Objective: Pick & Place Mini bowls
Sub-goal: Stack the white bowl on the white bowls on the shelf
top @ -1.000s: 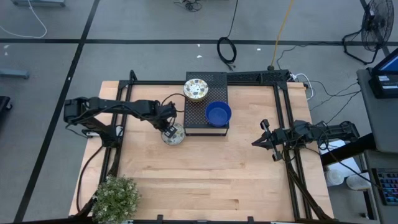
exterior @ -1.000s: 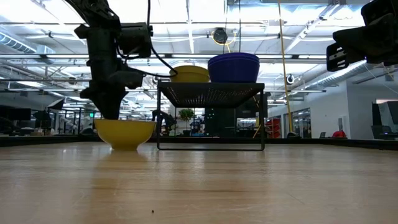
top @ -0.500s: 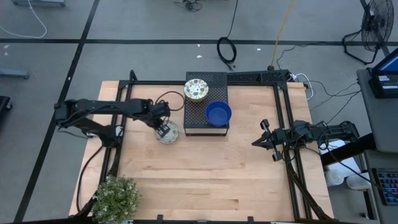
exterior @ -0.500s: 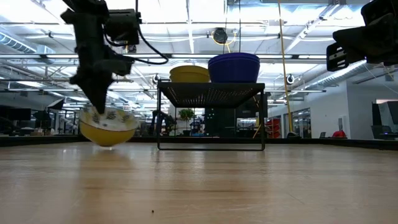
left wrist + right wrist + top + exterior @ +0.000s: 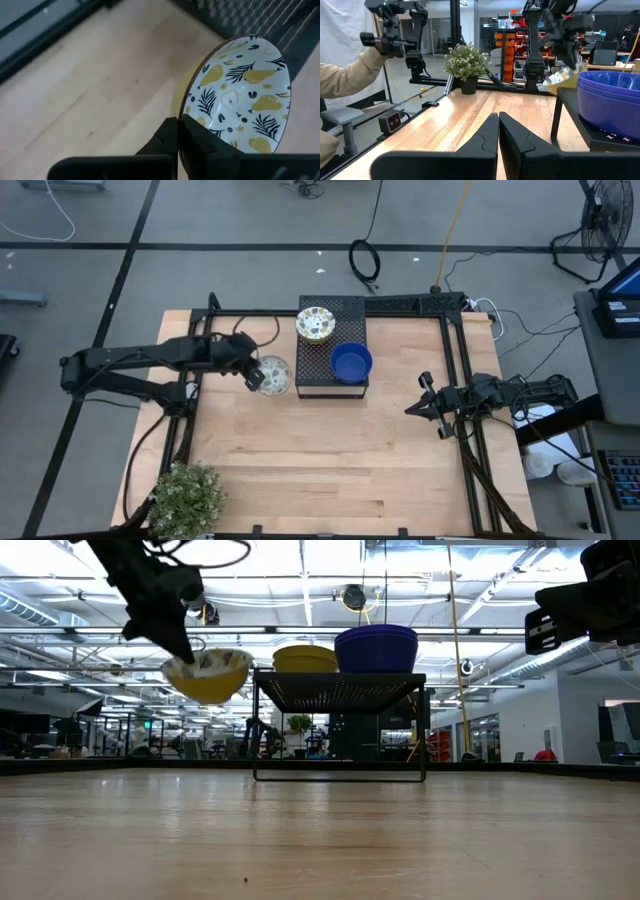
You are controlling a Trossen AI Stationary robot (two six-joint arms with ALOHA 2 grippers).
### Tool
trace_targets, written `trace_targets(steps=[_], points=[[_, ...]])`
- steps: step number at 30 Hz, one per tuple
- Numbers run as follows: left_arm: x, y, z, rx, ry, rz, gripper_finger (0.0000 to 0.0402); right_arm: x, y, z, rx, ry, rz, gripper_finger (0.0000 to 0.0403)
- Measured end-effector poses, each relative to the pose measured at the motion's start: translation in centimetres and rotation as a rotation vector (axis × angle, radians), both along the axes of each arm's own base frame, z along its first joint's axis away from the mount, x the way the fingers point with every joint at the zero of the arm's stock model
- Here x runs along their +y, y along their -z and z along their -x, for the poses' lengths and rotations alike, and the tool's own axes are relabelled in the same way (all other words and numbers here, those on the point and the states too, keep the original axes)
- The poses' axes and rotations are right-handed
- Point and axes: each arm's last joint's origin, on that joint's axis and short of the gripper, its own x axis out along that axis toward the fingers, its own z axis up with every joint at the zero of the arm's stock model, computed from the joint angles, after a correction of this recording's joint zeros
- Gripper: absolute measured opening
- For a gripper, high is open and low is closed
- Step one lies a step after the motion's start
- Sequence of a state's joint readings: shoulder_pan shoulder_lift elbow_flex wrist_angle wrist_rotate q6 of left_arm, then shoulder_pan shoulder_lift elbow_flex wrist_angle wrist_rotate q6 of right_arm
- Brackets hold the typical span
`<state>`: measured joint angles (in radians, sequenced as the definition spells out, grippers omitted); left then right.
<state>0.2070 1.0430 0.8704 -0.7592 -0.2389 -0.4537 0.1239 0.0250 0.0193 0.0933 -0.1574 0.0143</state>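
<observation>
My left gripper point(image 5: 256, 374) is shut on a mini bowl point(image 5: 273, 375), cream-white inside with yellow pears and dark leaves, yellow outside point(image 5: 208, 676). The bowl hangs in the air just left of the black perforated box point(image 5: 332, 385), about level with its top. On the box stand a second patterned bowl point(image 5: 315, 323) and stacked blue bowls point(image 5: 351, 362), also seen as blue bowls point(image 5: 607, 100) in the right wrist view. My right gripper point(image 5: 421, 408) waits shut by the table's right edge, touching nothing. My left gripper pinches the patterned bowl's rim point(image 5: 182, 125) on the side nearest the arm, one finger point(image 5: 202, 146) inside the bowl and one finger point(image 5: 167, 142) outside. The fingers come slanting down from the table's left. The bowl is lifted clear and tilted.
A potted plant point(image 5: 187, 495) stands at the near left corner. Black frame rails point(image 5: 455, 350) run along the table's sides. A person's sleeve point(image 5: 342, 75) shows in the room beyond the table. Bare wood point(image 5: 330, 460) spreads across the table's middle and near part.
My left gripper has risen with the patterned bowl, carrying it from the table top up to about the height of the box's top and a little toward the far edge. The bowl tipped as it left the wood. The right arm kept still.
</observation>
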Motion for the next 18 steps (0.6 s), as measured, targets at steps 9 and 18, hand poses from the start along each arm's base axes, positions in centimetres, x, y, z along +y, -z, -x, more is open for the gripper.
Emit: trace_targets(steps=[9, 18], points=[[0.2, -4.2, -0.3, -0.163, -0.03, -0.028, 0.0006, 0.0, 0.0, 0.0, 0.0, 0.0, 0.0, 0.0], [2.5, -13.3, -3.9, -0.27, -0.049, -0.097, 0.0006, 0.0, 0.0, 0.0, 0.0, 0.0, 0.0, 0.0]])
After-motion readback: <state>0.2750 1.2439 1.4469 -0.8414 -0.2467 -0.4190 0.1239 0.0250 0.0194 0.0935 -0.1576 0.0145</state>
